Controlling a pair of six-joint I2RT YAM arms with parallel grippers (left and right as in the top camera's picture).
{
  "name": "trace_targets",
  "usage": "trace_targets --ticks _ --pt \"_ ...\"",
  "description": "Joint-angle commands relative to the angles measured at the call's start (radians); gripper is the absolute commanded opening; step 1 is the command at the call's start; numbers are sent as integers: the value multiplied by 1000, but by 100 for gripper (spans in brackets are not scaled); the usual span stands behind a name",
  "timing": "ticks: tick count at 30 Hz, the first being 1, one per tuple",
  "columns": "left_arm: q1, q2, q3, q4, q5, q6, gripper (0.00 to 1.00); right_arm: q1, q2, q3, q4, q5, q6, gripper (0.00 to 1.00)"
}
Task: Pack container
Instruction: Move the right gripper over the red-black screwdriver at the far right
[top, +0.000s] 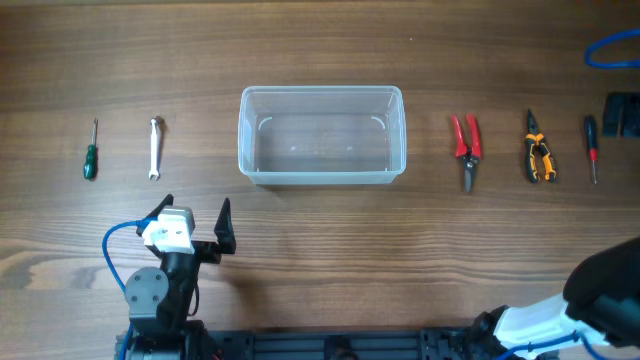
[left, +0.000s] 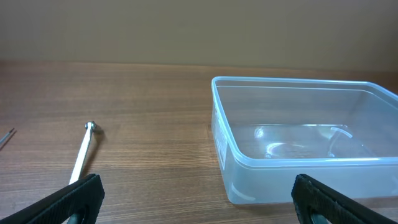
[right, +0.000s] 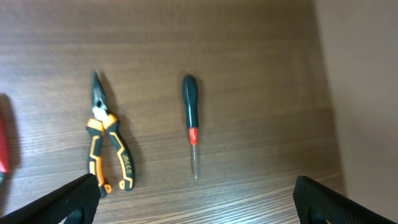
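**Both grippers spread wide, holding nothing.**
The left gripper (top: 195, 212) hangs on the near side of the wrench (top: 155, 148). The right gripper (right: 196, 196) faces orange pliers (right: 101, 121) and a screwdriver (right: 189, 99). The container (top: 320, 178) stands mid-table, between the wrench and the red cutters (top: 466, 145).

Soft, even light is falling from above onto the table (top: 320, 250), casting only a faint shadow along the near edge of the container (top: 320, 176). Pale glints are shining on the container's floor in the left wrist view. The dark fingers of the left claw (left: 199, 190) and right claw (right: 196, 186) are sitting out of focus at the lower frame corners.
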Motion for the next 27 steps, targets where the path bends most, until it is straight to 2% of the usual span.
trace_targets --ticks 1,6,16,27 --pt "-6 -6 -9 6 9 16 100 3 92 15 10 -26 6 100" --pt "-6 -6 -9 6 9 16 100 2 212 103 -25 -7 -3 100" --pt "-6 -6 -9 6 9 16 100 2 465 460 -194 -23 0 100" --pt "-6 -6 -9 6 9 16 100 5 589 478 -249 -22 -3 100"
